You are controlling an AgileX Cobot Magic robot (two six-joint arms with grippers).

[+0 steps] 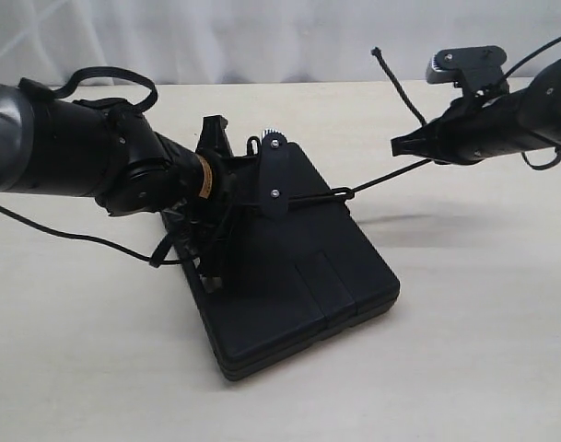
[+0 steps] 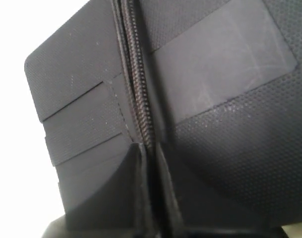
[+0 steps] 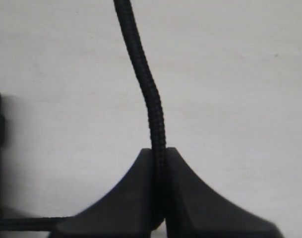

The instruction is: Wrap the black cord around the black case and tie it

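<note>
Case (image 1: 298, 276) is laid flat on bench (image 1: 464, 368). Cord (image 1: 381, 175) is stretched across its lid (knot seen mid-lid). It's gripped tight by L hand (image 2: 150, 158) over case and by R hand (image 3: 159, 163) beside case, above bench.

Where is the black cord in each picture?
Exterior view: the black cord stretches from the black case to the right gripper.
Left wrist view: it lies along the black case, pinched in the left gripper.
Right wrist view: it rises from the right gripper.
Shared landmark: the black case, in the exterior and left wrist views.
</note>
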